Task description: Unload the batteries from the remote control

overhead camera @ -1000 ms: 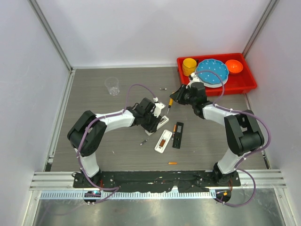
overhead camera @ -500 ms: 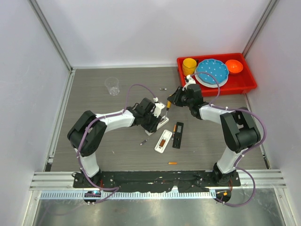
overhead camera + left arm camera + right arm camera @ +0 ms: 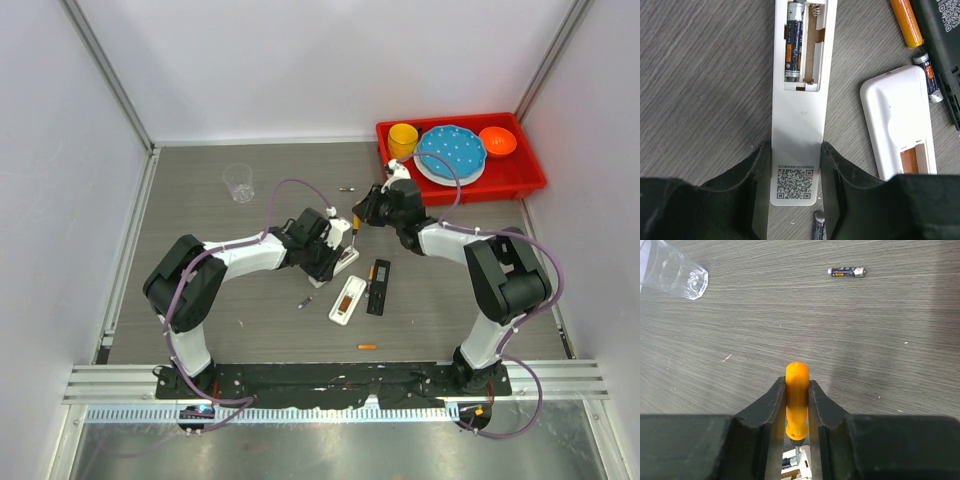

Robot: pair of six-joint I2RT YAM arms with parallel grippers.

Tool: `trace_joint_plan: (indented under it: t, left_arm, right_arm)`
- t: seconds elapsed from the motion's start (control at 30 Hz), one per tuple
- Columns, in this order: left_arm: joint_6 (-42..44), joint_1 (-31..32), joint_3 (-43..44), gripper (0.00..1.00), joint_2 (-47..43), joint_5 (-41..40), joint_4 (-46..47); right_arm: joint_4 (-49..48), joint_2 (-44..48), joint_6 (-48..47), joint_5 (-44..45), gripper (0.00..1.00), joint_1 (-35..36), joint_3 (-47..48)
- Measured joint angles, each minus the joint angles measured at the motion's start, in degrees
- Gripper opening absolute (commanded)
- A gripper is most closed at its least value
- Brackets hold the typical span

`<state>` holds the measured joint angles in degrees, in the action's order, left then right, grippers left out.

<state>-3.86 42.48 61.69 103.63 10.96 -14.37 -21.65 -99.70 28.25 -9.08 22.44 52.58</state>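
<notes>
My left gripper is shut on the near end of a white remote, which lies back up with its battery bay open. One dark grey battery sits in the bay's left slot; the right slot is bare. In the top view the left gripper holds this remote at table centre. My right gripper is shut on an orange-handled screwdriver, whose tip points down at the bay. In the top view the right gripper is just behind the remote.
A second white remote and a black remote lie to the right, with an orange battery and a dark battery between them. Loose batteries lie on the table. There is a clear glass and a red tray of dishes.
My right gripper has shifted a little to the left with the screwdriver, closer over the held remote. The left arm and the remote have not moved.
</notes>
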Motion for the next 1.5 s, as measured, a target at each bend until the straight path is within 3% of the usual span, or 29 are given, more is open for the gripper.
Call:
trace_joint_plan:
  t: [0.37,1.0,1.3,1.5]
  left_arm:
    - [0.0,0.0,0.1,0.12,0.0,0.0,0.0]
    - [-0.2,0.1,0.7,0.06,0.5,0.2,-0.1]
    - [-0.2,0.2,0.8,0.06,0.6,0.2,-0.1]
    - [-0.2,0.2,1.0,0.04,0.7,0.2,-0.1]
  right_arm:
    - [-5.3,-1.0,2.6,-1.7,0.01,-0.1,-1.8]
    - [-20.9,-3.2,25.7,-17.0,0.01,0.3,-5.4]
    - [-20.5,-3.2,25.6,-17.0,0.01,0.2,-5.4]
    - [-15.0,-3.2,20.9,-14.6,0.01,0.2,-4.4]
